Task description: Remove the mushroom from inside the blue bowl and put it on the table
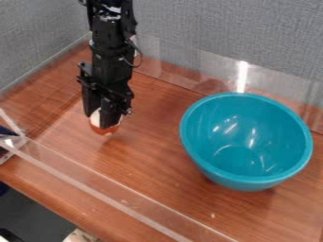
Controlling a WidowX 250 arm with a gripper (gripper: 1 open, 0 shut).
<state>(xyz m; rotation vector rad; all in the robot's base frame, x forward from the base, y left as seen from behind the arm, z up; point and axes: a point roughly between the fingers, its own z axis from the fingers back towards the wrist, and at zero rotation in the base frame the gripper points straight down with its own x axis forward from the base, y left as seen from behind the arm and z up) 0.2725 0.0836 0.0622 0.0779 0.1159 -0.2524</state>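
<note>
One mushroom between part-open fingertips of gripper, low over/on table, well L of blue bowl. Looks like set-down step; next: confirm support, open fingers, lift straight up.

The black hand is seen lowered close to the wooden bench, near its left edge, with the mushroom gripped between its fingers. The pale part of the mushroom is shown, with a reddish-orange part beneath it. The blue bowl is placed upright toward the right edge of the bench, well apart from the hand. Reflections are cast inside it. The bench is bordered by a clear wall, behind which a grey textured panel is seen.
</note>
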